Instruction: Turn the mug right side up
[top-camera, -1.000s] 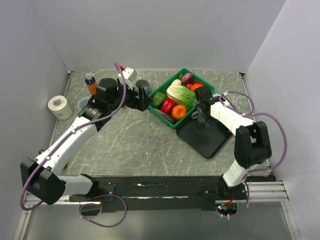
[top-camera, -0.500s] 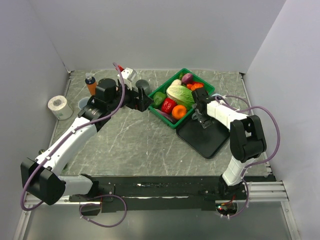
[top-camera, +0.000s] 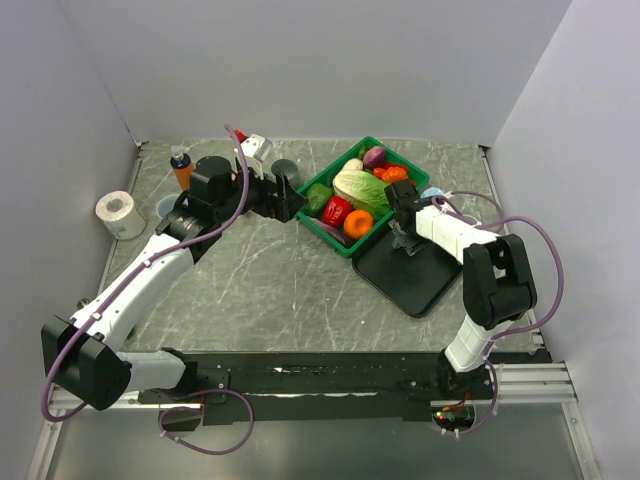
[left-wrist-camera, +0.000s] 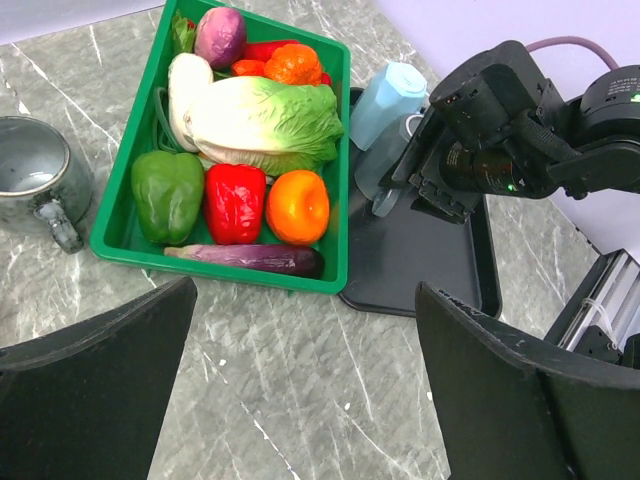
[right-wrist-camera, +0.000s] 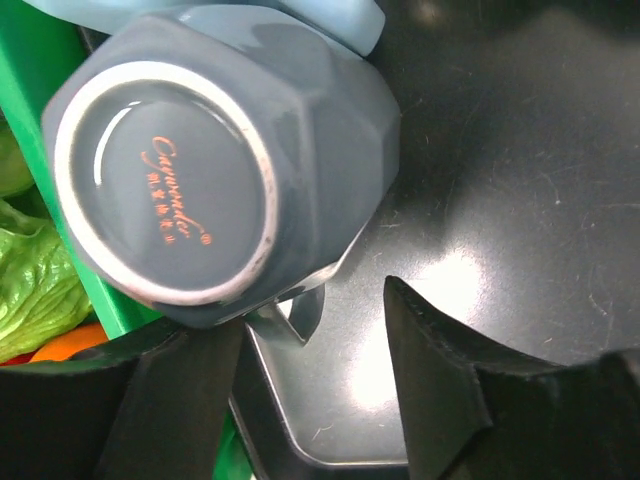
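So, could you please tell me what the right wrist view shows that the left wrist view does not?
Only right wrist: orange lettering on the base of the inverted grey mug. Only left wrist: a speckled mug, upright, beside the green crate, and the red pepper. Both: the grey mug, the black tray, the crate's rim, the cabbage.

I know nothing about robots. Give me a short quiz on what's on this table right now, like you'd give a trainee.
1. True or false: the dark mug on the black tray shows its base to the right wrist camera.
2. Which lies in the green crate? A toilet roll, B red pepper, C bottle.
3. Fill in: the right gripper is ___ (open or shut).
Key: 1 true; 2 B; 3 open.
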